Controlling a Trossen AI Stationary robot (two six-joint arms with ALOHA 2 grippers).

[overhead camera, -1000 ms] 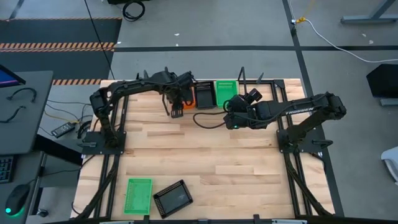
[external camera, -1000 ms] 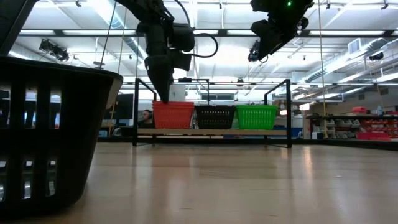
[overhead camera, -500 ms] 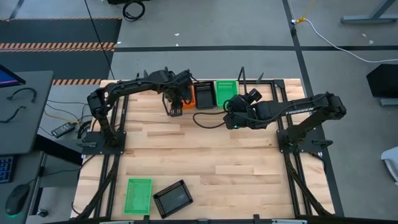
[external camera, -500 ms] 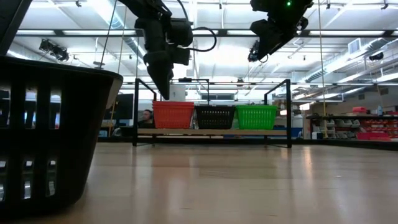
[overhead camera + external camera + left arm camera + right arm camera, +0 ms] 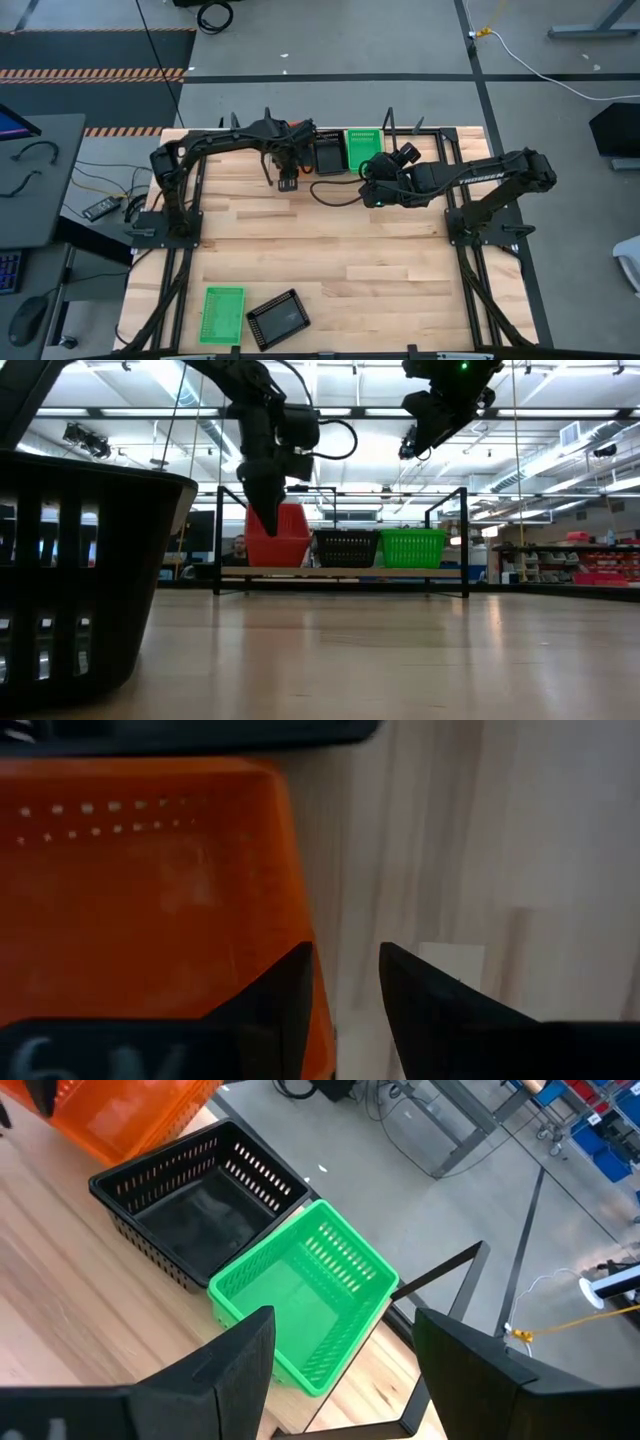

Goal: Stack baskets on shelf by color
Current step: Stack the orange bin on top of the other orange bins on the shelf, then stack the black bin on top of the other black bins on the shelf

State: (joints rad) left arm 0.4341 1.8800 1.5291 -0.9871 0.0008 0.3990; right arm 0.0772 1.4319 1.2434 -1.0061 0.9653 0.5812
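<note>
An orange basket (image 5: 285, 540) stands tilted at the left end of the shelf (image 5: 340, 572). Beside it a black basket (image 5: 328, 155) and a green basket (image 5: 363, 148) sit level on the board. My left gripper (image 5: 268, 525) points down at the orange basket's near side and is part open. In the high view that arm hides most of the basket. My right gripper (image 5: 340, 1370) hangs open, high above the table in front of the green basket (image 5: 300, 1300), touching nothing. My left gripper is at the orange basket's near wall (image 5: 298, 925) but does not hold it. One finger (image 5: 285, 1000) is inside the basket and the other (image 5: 420, 1010) is outside. The fingers come from above, pointing down. The basket is tilted, its upper edge raised and its lower edge (image 5: 280, 565) at the shelf board.
A green basket (image 5: 222, 315) and a black basket (image 5: 277, 318) lie near the table's front edge; the black one looms large at the left of the low view (image 5: 80, 570). The shelf's upright rods (image 5: 465, 540) stand at its ends. Bare wood lies between shelf and front edge.
The orange basket sat level on the shelf and has tipped. Its top edge now stands higher while its lower edge stays at the board. My left gripper has stayed part open and moved down slightly.
</note>
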